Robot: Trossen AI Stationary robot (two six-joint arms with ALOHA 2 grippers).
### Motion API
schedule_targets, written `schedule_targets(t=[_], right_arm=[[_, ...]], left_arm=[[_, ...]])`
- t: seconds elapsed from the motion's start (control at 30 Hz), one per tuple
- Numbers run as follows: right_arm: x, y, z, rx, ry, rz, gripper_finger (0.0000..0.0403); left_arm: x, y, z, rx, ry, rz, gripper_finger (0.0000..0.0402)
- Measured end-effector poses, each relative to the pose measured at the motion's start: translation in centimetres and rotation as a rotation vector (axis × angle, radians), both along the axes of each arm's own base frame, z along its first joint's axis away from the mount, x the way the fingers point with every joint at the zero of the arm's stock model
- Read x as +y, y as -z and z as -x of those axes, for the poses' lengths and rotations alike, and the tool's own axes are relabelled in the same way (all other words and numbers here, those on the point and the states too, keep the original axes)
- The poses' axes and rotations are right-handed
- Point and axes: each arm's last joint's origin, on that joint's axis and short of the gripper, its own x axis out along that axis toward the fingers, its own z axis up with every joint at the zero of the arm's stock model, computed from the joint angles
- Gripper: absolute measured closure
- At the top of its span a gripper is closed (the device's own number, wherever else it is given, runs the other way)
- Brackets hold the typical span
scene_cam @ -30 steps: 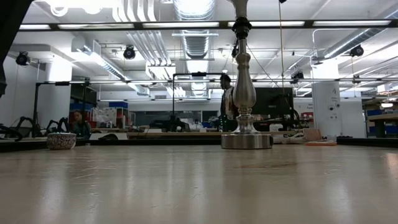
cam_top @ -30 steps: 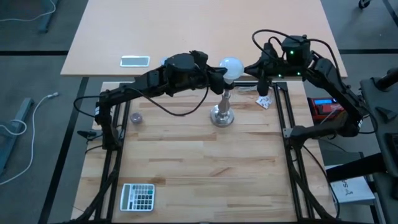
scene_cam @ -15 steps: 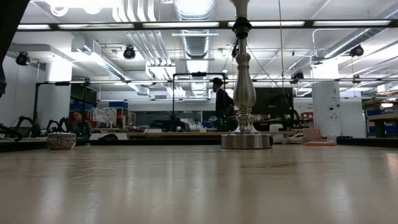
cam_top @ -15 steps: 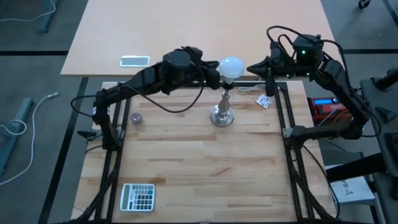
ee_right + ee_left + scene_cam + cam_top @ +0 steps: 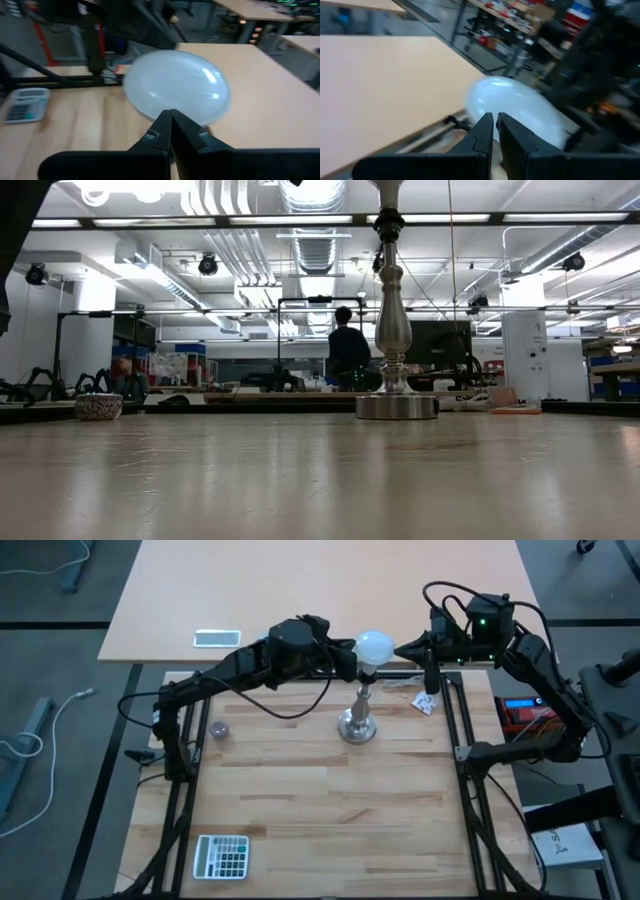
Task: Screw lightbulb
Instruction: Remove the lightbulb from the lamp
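Sitting upright atop the lamp stand (image 5: 358, 718), lightbulb (image 5: 372, 646) is flanked by left gripper (image 5: 350, 657) nearly closed, touching-close; right gripper (image 5: 403, 648) pressed together, just beside.

lamp stand (image 5: 394, 370): upright near table's (image 5: 300, 480) far edge | small bowl (image 5: 98, 406): far-left edge | person (image 5: 346, 350): seated behind

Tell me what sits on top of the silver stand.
The lightbulb sits at the top of the silver stand, its white globe in plain sight. Seen from above, its neck and the socket show below the globe, but how far it is threaded in cannot be seen.
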Motion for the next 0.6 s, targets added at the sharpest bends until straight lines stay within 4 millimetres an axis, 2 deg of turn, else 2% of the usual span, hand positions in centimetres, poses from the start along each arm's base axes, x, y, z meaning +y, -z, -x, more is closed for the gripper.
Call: schedule_targets(t=[0.23, 0.6], right_arm=[[-0.37, -0.08, 0.03, 0.009, 0.065, 0.052, 0.0403], [-0.06, -0.71, 0.39, -0.03, 0.075, 0.049, 0.0403]], left_arm=[[-0.67, -0.1, -0.23, -0.043, 0.128, 0.082, 0.0381], [-1.03, -0.72, 0.56, -0.042, 0.117, 0.06, 0.0381]])
